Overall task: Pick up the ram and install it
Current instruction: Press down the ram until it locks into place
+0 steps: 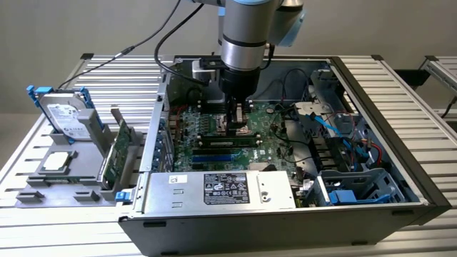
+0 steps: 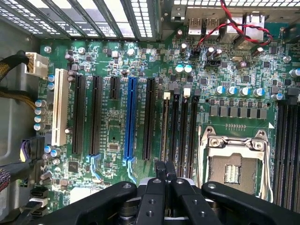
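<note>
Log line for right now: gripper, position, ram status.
gripper: shut | position: low over motherboard, by memory slots beside CPU socket | ram: apparently lying along slot under gripper | grip on it: unclear

Open case (image 1: 421, 187), top uncovered: room to pass from above. Gripper (image 1: 238, 124), fingers together, low over the motherboard (image 2: 117, 136) between the walls. Obstacles: power supply (image 1: 228, 190) along the near edge; drive cage (image 1: 357, 187) and blue cables (image 1: 335, 134) toward the exterior view's right; black slots (image 2: 86, 117) standing on the board; red wires (image 2: 234, 28) near the ports.
</note>
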